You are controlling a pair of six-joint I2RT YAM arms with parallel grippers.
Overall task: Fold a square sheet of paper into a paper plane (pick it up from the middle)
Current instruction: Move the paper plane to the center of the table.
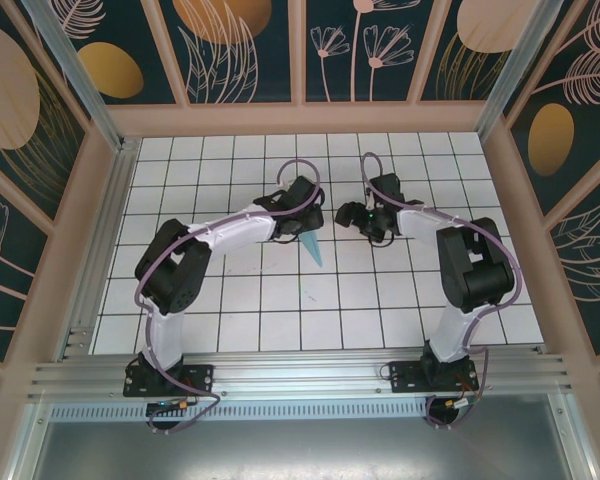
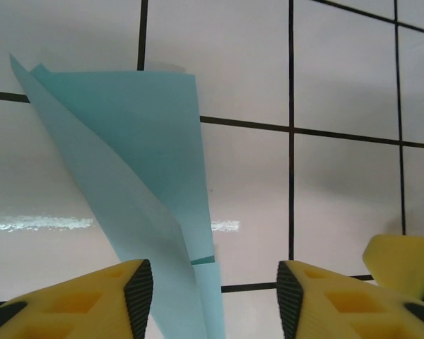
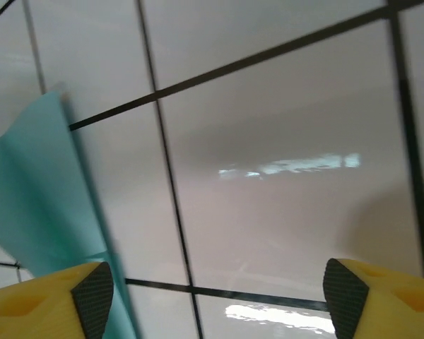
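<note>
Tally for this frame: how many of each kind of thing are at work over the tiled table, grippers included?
paper plane: 1
Grippers: 2 (left gripper, right gripper)
Total: 3

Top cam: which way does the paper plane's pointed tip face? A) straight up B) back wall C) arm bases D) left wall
C: the paper plane lies flat and narrows to its point on the side nearest the arm bases.
</note>
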